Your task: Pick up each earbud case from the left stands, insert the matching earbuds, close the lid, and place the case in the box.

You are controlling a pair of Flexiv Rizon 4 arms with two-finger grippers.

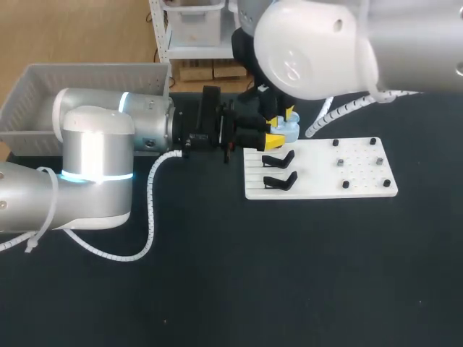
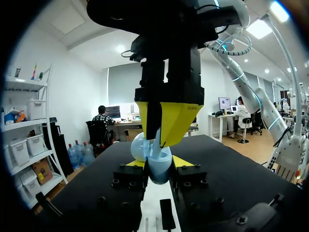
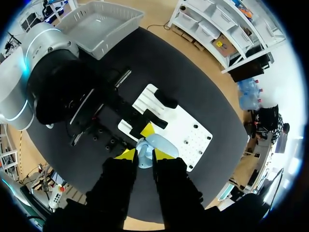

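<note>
Earbud case (image 1: 286,132) caught in the left gripper

Left gripper (image 2: 158,163) clasps its rounded sides above the white board's (image 1: 362,173) far-left corner. Right gripper (image 3: 144,153) pinches an earbud, setting it in from above. The case looks light, glossy and slippery, with a delicate hinge, so hold the body's broad flanks gently.

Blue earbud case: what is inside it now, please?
An earbud is going in. The earbud case is clamped by the left tool at its sides, and the right tool grips the earbud from above.
</note>
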